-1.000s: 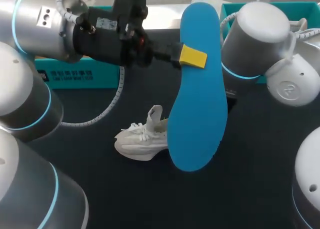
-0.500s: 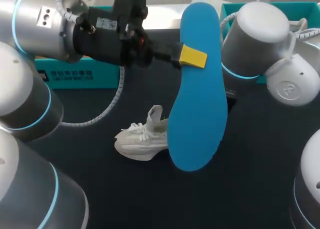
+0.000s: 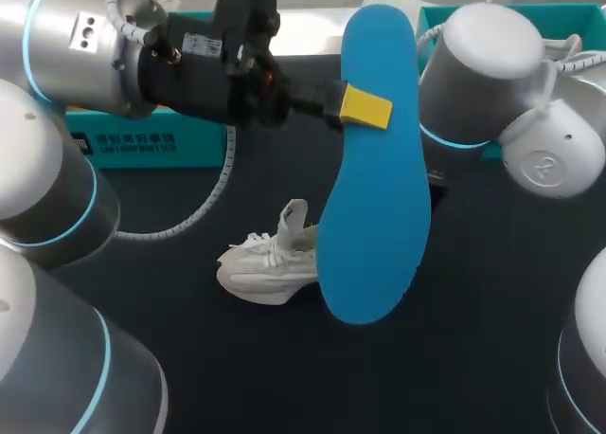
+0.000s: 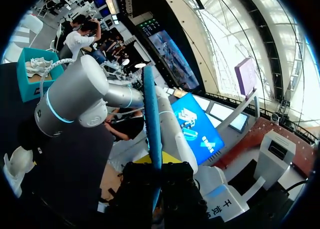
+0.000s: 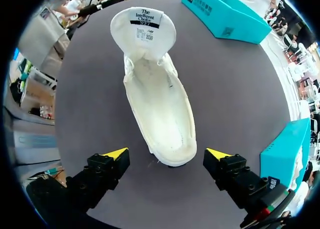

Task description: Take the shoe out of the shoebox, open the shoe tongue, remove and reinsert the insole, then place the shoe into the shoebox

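Almost nothing moves: your left gripper (image 3: 365,107) stays clamped on the raised insole (image 3: 374,226), your right gripper (image 5: 167,156) hangs wide over the shoe (image 5: 160,104), so reinsertion is yet to start

insole (image 3: 374,216): blue, smooth, matt, foam-like face. shoe (image 5: 160,109): white cloth upper with woven laces, its inner lining soft-looking and matt. table (image 3: 492,301): dark, matt, faintly felt-like top; shoebox (image 3: 142,150): teal card with a low sheen; left arm (image 3: 85,55): smooth, glossy grey shell; right gripper (image 5: 166,156): matt black plastic-looking fingers (image 5: 100,179), flat yellow tips.
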Motion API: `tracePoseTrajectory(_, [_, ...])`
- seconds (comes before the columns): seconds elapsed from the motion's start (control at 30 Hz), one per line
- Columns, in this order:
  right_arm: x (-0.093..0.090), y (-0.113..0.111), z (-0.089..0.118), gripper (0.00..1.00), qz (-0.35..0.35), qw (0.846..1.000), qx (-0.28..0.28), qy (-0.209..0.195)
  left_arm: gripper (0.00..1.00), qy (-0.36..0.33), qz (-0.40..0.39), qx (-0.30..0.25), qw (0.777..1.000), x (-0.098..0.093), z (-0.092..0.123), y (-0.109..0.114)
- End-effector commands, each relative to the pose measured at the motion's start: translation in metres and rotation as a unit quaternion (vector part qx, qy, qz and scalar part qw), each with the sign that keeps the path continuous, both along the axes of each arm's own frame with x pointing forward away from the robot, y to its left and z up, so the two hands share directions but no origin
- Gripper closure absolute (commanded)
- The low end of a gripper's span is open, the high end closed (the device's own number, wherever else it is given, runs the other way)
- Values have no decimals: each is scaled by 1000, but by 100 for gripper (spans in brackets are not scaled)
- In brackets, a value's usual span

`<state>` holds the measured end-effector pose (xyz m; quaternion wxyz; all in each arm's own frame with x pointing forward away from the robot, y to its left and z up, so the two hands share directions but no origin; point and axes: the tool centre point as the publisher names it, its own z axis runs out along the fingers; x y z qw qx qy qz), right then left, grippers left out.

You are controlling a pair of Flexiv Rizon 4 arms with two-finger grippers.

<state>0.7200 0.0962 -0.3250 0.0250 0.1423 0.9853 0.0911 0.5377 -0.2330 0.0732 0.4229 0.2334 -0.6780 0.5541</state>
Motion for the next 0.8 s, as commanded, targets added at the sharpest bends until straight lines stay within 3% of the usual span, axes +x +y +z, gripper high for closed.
tracePoseTrajectory(0.03, [16, 21, 9, 0, 8, 1000, -7, 5, 100, 0, 1, 0, 1000, -1, -2, 0])
tracePoseTrajectory(0.2, [29, 39, 7, 0, 20, 1000, 2, 0, 100, 0, 1, 0, 1000, -1, -2, 0])
tracePoseTrajectory(0.47, [50, 64, -34, 0, 45, 999, -5, 17, 100, 0, 1, 0, 1000, -1, -2, 0])
tracePoseTrajectory(0.57, [53, 68, -40, 0, 47, 999, -3, 16, 100, 0, 1, 0, 1000, -1, -2, 0])
tracePoseTrajectory(0.67, [55, 68, -44, 11, 49, 999, -6, 21, 100, 0, 1, 0, 1000, -1, -2, 0])
tracePoseTrajectory(0.8, [57, 66, -48, 16, 52, 998, -9, 24, 100, 0, 1, 0, 1000, -1, -2, 0])
